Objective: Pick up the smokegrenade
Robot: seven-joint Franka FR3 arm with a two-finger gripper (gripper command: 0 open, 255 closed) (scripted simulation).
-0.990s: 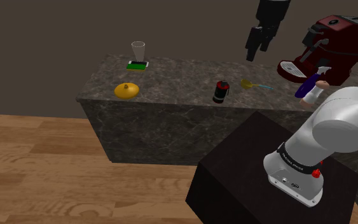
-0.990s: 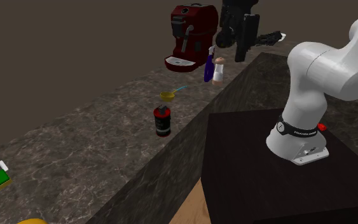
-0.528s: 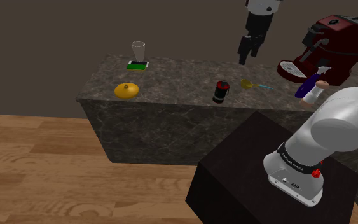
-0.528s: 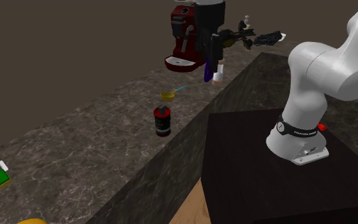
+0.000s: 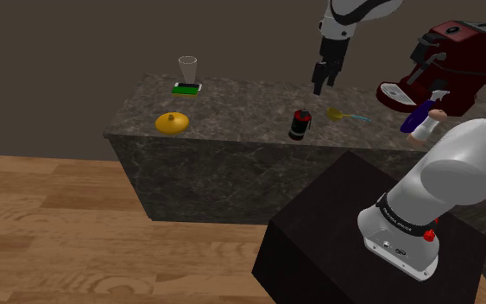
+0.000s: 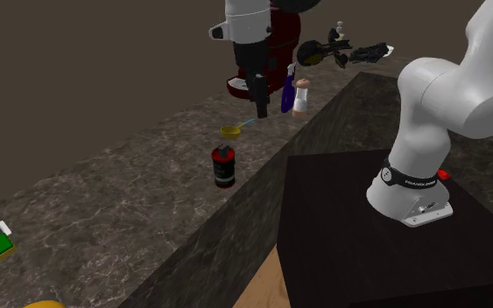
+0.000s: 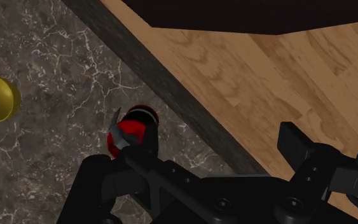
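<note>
One worktop (image 5: 232,108) carries, among other things, these eight, one of each kind and no pairs:

- one red-and-black grenade (image 5: 299,125)
- one glass (image 5: 187,69)
- one green-and-white box (image 5: 186,88)
- one yellow rounded lump (image 5: 172,123)
- one yellow spoon (image 5: 336,113)
- one dark red coffee machine (image 5: 457,60)
- one purple-and-white spray bottle (image 5: 424,121)
- one black tool (image 6: 345,54), its kind not clear

Of the robot there is one arm (image 5: 457,164), one gripper (image 5: 321,79) and one stand (image 5: 344,224).
</note>
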